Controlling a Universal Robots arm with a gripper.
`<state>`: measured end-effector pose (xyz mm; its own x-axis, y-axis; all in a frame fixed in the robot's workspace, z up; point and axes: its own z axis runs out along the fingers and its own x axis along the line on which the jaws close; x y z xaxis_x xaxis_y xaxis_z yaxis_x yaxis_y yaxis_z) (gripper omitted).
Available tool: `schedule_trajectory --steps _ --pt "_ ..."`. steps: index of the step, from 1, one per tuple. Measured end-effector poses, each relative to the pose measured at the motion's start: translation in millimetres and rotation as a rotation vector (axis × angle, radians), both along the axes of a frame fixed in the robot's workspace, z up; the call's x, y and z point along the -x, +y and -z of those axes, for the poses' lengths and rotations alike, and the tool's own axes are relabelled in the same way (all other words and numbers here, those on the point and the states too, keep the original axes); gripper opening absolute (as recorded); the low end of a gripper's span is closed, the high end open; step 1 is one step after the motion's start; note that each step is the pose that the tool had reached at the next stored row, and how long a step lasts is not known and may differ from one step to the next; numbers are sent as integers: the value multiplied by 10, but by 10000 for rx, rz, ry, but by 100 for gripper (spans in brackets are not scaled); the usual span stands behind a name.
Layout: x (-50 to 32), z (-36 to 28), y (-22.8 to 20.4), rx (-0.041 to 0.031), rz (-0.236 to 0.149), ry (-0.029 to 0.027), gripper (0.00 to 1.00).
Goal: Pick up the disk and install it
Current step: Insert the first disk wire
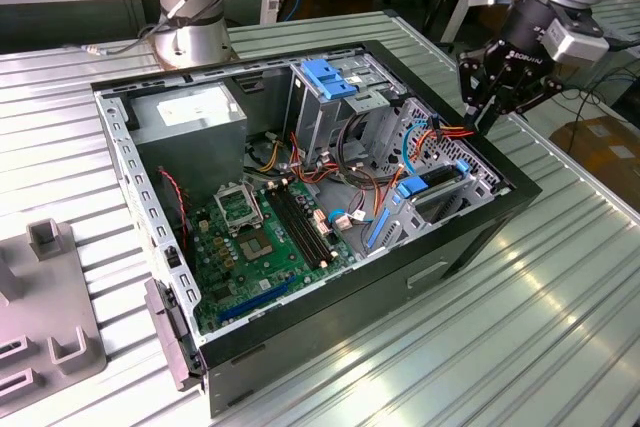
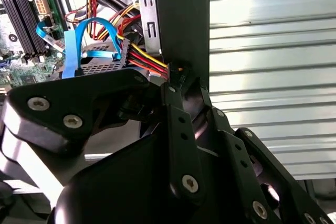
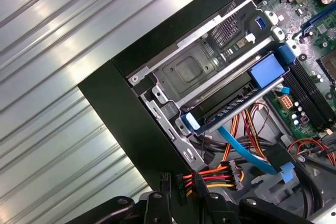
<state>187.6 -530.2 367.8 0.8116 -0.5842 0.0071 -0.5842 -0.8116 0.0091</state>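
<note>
An open computer case [image 1: 300,217] is lying on its side on the ribbed metal surface [image 1: 520,327], its motherboard [image 1: 265,237] facing up. The grey power-supply box [image 1: 190,119] is sitting in the corner of the case nearest the arm's base [image 1: 190,27].

The pincer [image 1: 478,119] is hanging over the case's rim on the exterior view's right, just above a bundle of red, yellow and black wires [image 3: 210,176]. In the second wrist view its black fingers [image 2: 181,129] are closing in on the black connector [image 2: 178,74] at the end of that bundle; whether they are clamping it or merely touching it cannot be told.

The disk [image 3: 231,100] is sitting in the drive bay [image 3: 184,72] inside the case, just below the pincer, with its blue rail [image 3: 265,69] showing along the edge. A light blue data cable [image 3: 247,150] is running beside it.
</note>
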Motion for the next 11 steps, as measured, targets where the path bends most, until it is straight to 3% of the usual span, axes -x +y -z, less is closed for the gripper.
schedule_trajectory --steps 4,11 --pt "14 1 0 30 -347 -126 30" --pt "42 16 0 39 -629 -163 30"
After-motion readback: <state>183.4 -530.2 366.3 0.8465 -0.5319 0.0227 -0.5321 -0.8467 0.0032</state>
